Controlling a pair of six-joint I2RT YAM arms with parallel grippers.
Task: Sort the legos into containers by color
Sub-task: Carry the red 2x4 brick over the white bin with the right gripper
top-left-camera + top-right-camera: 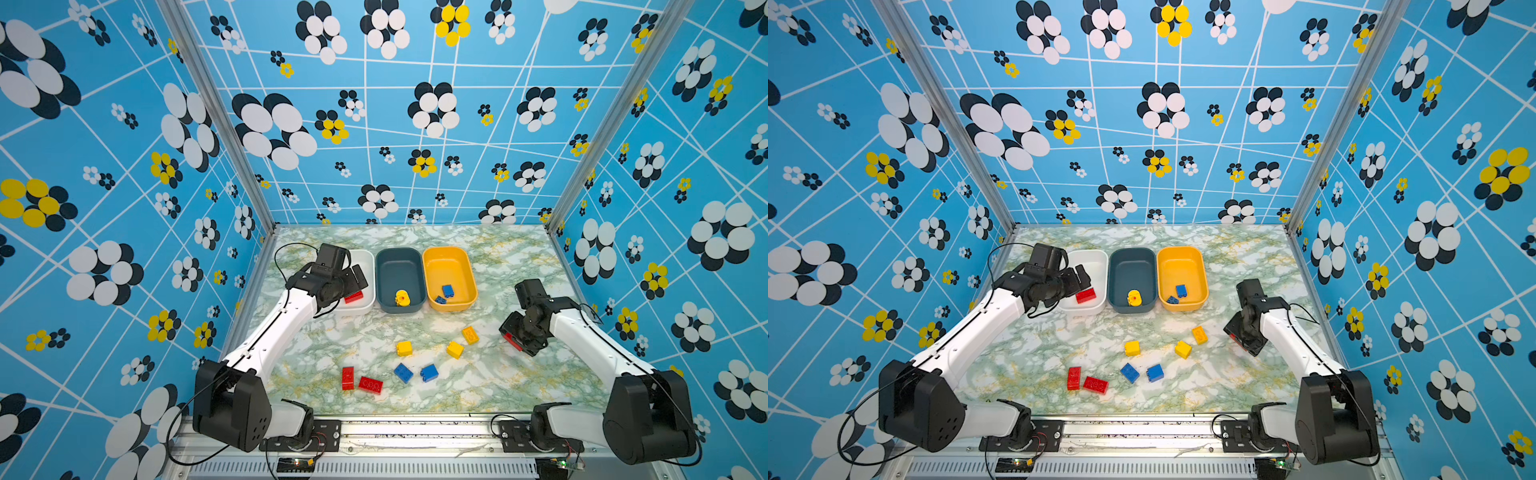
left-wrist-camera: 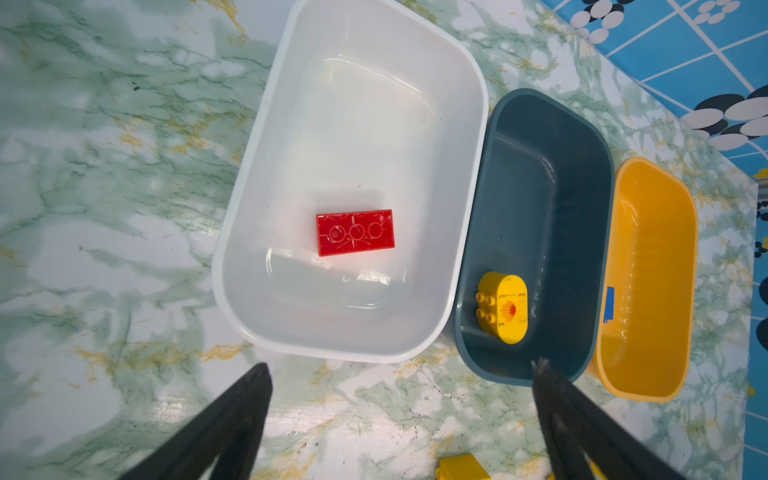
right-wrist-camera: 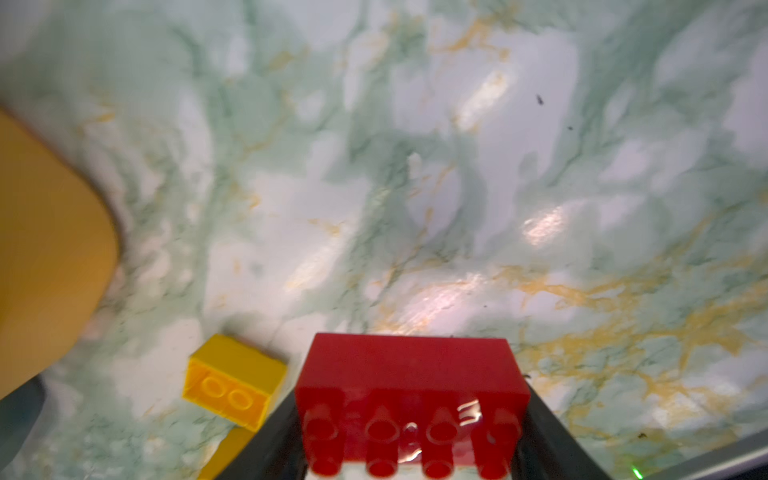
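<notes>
The right hand is clenched on a red brick, held off the counter. In the right wrist view the brick fills the gap between the two black fingers, pinched at its short ends, with its rows of studs facing the camera. Just beside this hand a yellow brick lies on the counter underside up, and farther off on the same side curves the wall of the yellow tub. The left hand hangs released over the white tub. Its fingers are spread wide and grasp nothing, with only counter and a yellow brick lying on it between them in the left wrist view. Just ahead of its fingertips, inside that tub, a second red brick lies flat with its hollow underside up. Next out from the hand, the teal tub holds a rounded yellow piece printed with a red-orange sun mark, and the faint marks around that print are too small to read. The yellow tub, farthest from the left hand, holds two blue bricks. On the open counter between the two hands lie two red bricks, two blue bricks and three yellow bricks.
</notes>
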